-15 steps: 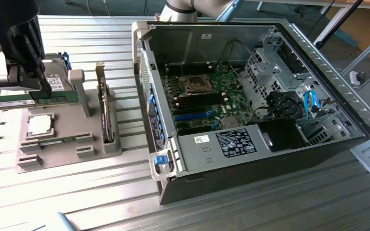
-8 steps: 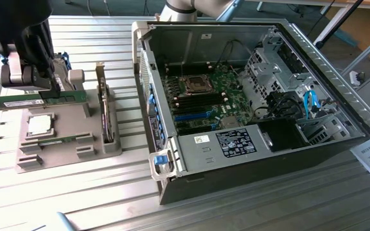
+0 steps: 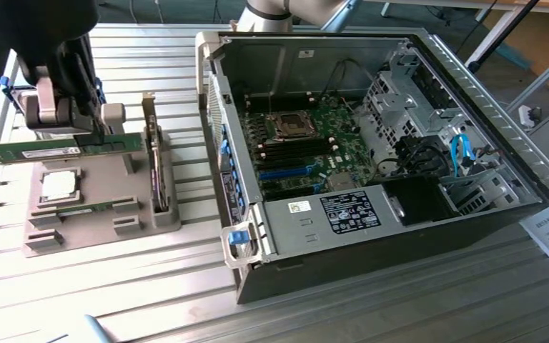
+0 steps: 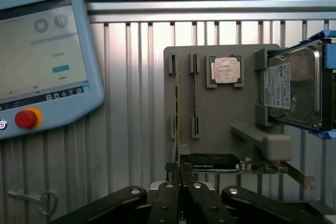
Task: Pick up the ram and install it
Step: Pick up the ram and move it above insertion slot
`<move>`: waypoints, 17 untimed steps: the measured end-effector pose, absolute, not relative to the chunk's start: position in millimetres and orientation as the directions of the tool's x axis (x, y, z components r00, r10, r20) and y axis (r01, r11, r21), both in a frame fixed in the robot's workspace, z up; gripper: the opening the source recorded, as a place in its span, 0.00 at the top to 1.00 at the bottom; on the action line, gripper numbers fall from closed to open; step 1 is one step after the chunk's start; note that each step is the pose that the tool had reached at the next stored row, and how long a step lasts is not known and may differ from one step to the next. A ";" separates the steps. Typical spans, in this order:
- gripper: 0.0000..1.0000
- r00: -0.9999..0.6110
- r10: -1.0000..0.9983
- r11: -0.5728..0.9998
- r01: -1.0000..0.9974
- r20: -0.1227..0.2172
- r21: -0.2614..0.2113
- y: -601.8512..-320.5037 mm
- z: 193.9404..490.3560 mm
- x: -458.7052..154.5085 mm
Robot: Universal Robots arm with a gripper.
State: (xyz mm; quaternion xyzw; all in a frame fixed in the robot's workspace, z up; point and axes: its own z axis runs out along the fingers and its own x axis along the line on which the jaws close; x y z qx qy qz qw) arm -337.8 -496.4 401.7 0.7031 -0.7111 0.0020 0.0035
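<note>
The ram, a long thin green stick, hangs level above the grey holder tray at the exterior view's left, lifted out of its slot. My gripper is shut on it near its middle. In the wrist view the gripper has its fingers pressed together on the ram, seen edge-on as a thin line. A second, similar stick lies in the tray below. The open computer case stands to the right, its motherboard and memory slots exposed.
The tray also holds a square silver processor and an upright expansion card. A hard drive sits in a blue bracket beside the tray. A teach pendant and a key lie on the slatted metal table.
</note>
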 end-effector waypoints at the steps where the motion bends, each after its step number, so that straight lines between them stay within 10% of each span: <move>1: 0.88 -0.011 -1.000 0.011 -1.000 0.008 0.002 -496.5 401.8 -336.3; 17: 0.88 -0.011 -1.000 0.011 -1.000 0.008 0.002 -497.7 401.8 -315.6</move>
